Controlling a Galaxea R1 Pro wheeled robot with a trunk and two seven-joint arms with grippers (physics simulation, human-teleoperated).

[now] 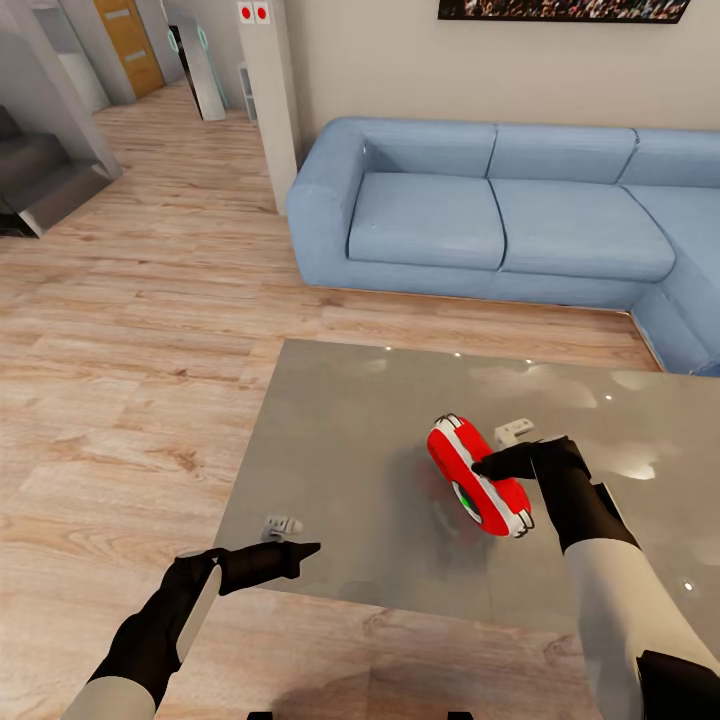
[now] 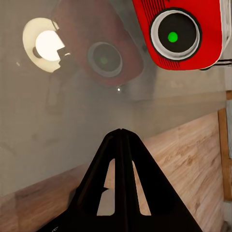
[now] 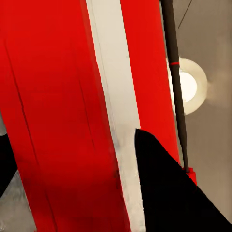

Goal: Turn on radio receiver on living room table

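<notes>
Red radio receiver held above the glossy desk, right of centre, green light on its dial. Right pincer clamped across its body. Left pincer pressed shut at the desk's seven o'clock edge.

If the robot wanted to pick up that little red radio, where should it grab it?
Probably across the radio receiver's narrow body, from above, one finger on each broad red face. It hangs tilted above the glossy table, its white band uppermost. The right gripper sits there. The thin wire handle looks too slim.
</notes>
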